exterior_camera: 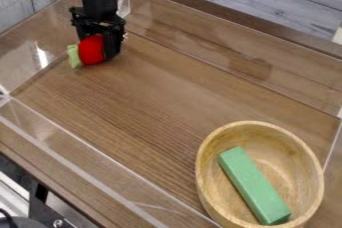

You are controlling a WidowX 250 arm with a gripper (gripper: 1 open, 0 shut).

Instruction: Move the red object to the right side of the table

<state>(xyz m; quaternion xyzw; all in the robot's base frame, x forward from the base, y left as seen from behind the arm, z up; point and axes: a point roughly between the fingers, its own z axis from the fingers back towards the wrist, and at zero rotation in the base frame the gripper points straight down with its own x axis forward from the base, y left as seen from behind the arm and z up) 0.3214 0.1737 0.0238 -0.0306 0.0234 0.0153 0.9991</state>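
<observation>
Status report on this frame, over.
Fingers at the red object, grip unconfirmed; object at the table's far left; wooden bowl with green block occupies near right, possible obstacle.

The desk (174, 97) is brown with wood grain. The rounded object (91, 49) is bright red, and its stem tip (75, 56) is pale green. The gripper (98, 12) is black. The bowl (210, 189) is light tan, and the rectangular block (254, 185) is plain mint green.
</observation>
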